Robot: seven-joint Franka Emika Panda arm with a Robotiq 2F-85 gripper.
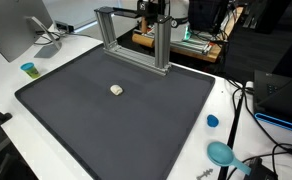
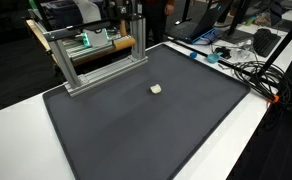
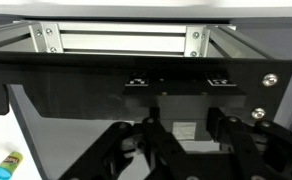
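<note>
A small cream block (image 1: 116,90) lies on the dark grey mat (image 1: 76,120), near its middle; it also shows in the other exterior view (image 2: 156,89). My gripper (image 1: 153,10) hangs high at the back, above the aluminium frame (image 1: 136,40), far from the block. In the wrist view the two dark fingers (image 3: 185,122) stand apart and hold a black object. A pale patch (image 3: 184,131), which looks like the block, shows between them further off. The frame (image 3: 121,40) fills the top of that view.
The mat lies on a white table (image 1: 16,85). A small teal and yellow cup (image 1: 28,69) stands beside the mat. A blue cap (image 1: 212,121) and a teal scoop (image 1: 221,153) lie past another edge. Cables (image 2: 251,70) and laptops crowd the table's end.
</note>
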